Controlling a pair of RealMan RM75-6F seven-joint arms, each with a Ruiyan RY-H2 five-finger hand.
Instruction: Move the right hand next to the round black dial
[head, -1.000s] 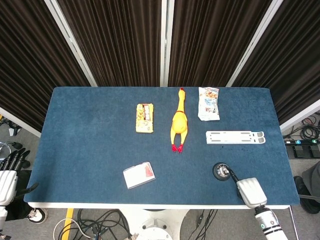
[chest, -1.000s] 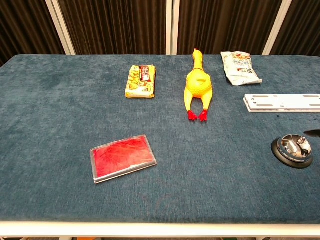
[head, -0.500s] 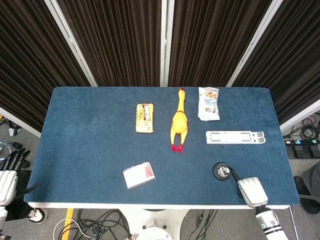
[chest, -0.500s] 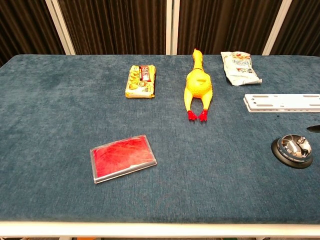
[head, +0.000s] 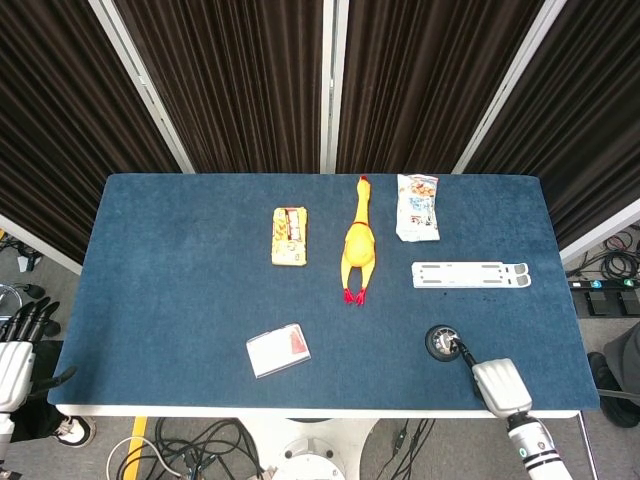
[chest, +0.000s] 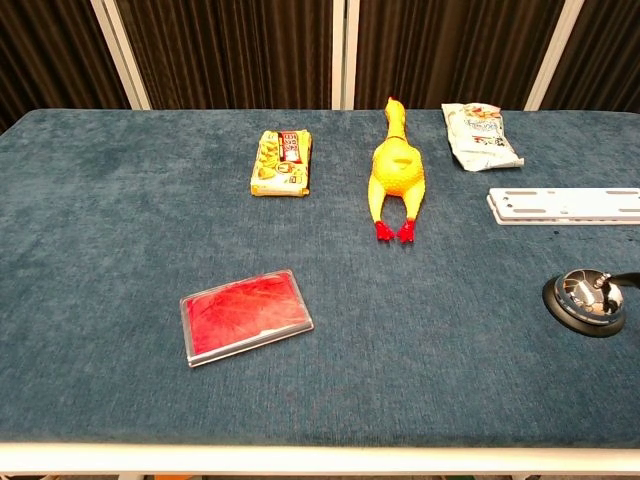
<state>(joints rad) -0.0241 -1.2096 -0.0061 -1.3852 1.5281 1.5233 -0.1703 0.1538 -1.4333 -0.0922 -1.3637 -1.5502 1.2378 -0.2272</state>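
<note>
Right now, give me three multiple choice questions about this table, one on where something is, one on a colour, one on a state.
1. Where is the round black dial?
A. At the table's far left corner
B. Near the front edge, ahead of the right hand
C. Between the toy chicken and the yellow packet

2. What colour is the toy chicken?
A. Yellow with red feet
B. Green
C. All white

3. How does the toy chicken rest?
A. Standing upright
B. Hanging off the edge
C. Lying flat, feet toward the front

Answers: 1 B, the dial sits by the front right, the hand's fingertips at it. 2 A, the body is yellow and the feet red. 3 C, it lies stretched out on the cloth.
</note>
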